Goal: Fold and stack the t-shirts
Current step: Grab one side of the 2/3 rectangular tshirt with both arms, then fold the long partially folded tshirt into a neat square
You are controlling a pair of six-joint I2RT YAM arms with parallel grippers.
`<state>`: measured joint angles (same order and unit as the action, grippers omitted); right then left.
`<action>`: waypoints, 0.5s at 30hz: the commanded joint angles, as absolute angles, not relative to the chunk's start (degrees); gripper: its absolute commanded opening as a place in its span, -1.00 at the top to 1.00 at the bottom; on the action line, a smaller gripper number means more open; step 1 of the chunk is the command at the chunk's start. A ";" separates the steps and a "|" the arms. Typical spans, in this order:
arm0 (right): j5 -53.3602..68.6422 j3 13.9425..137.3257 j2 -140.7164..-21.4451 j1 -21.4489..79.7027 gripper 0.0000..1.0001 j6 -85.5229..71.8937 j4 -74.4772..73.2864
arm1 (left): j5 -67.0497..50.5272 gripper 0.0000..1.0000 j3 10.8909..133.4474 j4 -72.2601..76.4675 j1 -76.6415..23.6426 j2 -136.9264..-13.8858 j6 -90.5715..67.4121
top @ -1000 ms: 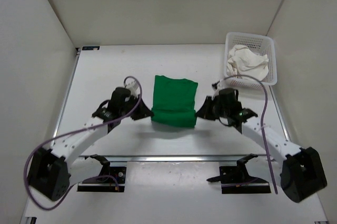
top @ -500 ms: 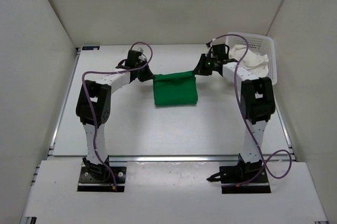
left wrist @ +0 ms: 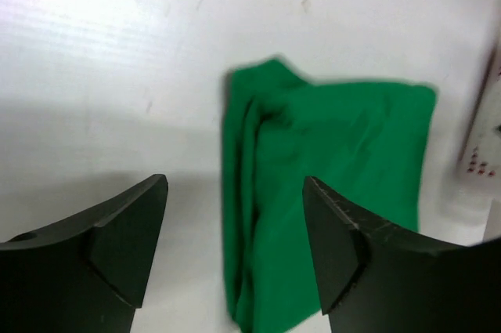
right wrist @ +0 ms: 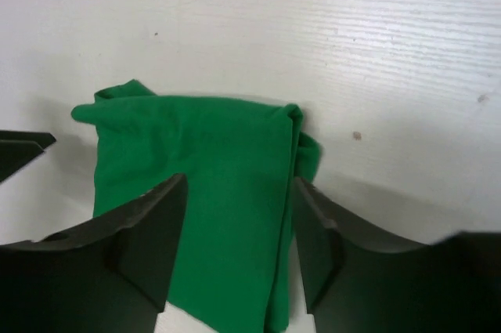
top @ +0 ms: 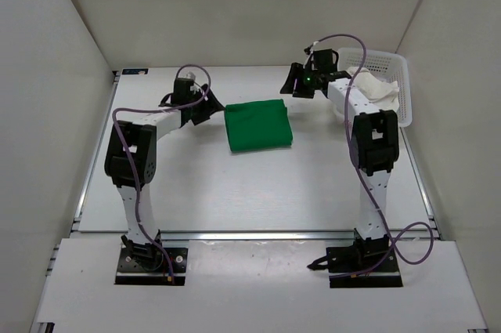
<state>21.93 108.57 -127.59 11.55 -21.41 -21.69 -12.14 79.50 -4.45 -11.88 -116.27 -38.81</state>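
Green t-shirt (top: 258,124) is folded to a rough rectangle, flat on the table (top: 196,184), between the two end effectors.

Left end effector (top: 210,106): fingers spread wide, pinching nothing. Tips point at the shirt's far left corner and sit just beside it. Can't tell from overhead whether they touch cloth.

Left wrist view, left end effector (left wrist: 235,184): shirt (left wrist: 329,192) lies ahead of and below the open fingers, mostly toward the right-hand finger (left wrist: 344,247). Stacked fold edges run down the shirt side nearest this end effector. A small bump of cloth sticks out at the corner there.

Right end effector (top: 296,84): also spread, gripping nothing. It's off the shirt's far right corner, with a strip of bare table between it and the cloth. It stands farther from the shirt than the left one does.

Right wrist view, right end effector (right wrist: 239,182): shirt (right wrist: 196,208) shows in the gap between the two fingers, lying below them. Doubled layers are visible along the edge by the right-hand finger (right wrist: 313,247), with a small tuft poking out at that corner. Surface is mostly smooth, with a few soft creases.

White mesh basket (top: 391,57) sits just past the right end effector, on its outer side, at the table's far corner. Off-white t-shirt (top: 383,90) is bunched up inside it, unfolded. The right arm crosses in front of the basket's near side.
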 commanded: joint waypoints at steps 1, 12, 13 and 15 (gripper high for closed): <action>19.87 105.30 -118.22 12.12 -0.11 -19.86 -20.22 | -13.27 -0.62 71.99 -0.97 -13.44 -109.25 -37.36; 24.78 72.52 -96.61 15.81 -0.13 -28.39 -0.44 | -17.85 0.18 72.15 0.09 -19.33 -117.42 -34.80; 24.61 70.51 -95.81 16.08 -0.13 -28.56 -0.44 | -18.54 0.39 72.59 0.26 -19.60 -118.38 -35.41; 25.92 67.86 -93.88 16.70 -0.10 -29.44 2.45 | -19.86 0.62 74.26 2.36 -20.04 -119.70 -37.35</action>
<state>24.36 70.30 -97.17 15.59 -27.46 -4.40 -17.69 71.61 0.27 -19.40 -118.34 -36.32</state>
